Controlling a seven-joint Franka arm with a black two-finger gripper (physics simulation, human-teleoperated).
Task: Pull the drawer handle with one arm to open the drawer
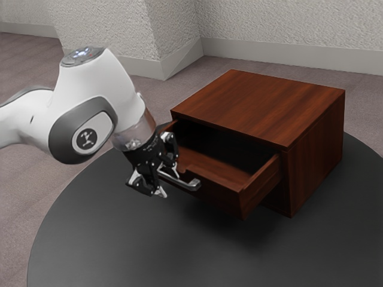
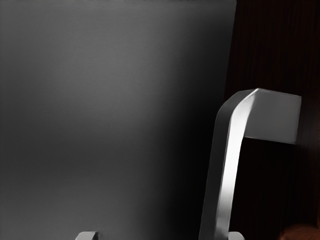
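Note:
A dark red-brown wooden cabinet (image 1: 263,113) stands on the round black table (image 1: 119,251). Its single drawer (image 1: 230,179) is pulled partway out toward the exterior view's left, with its dark inside showing. A silver bar handle (image 1: 184,180) sits on the drawer front. My black gripper (image 1: 157,181) is at the handle's far end, with the bar between its fingers. In the wrist view the handle (image 2: 230,165) runs close along one fingertip (image 2: 235,235), while the other fingertip (image 2: 88,235) stands well apart from it. The gripper is open around the bar.
The table's dark top stretches in front of and below the drawer. Beyond the table lie a brownish carpet floor (image 1: 36,54) and a textured white wall corner (image 1: 161,30). My white arm (image 1: 78,119) reaches in from the exterior view's left.

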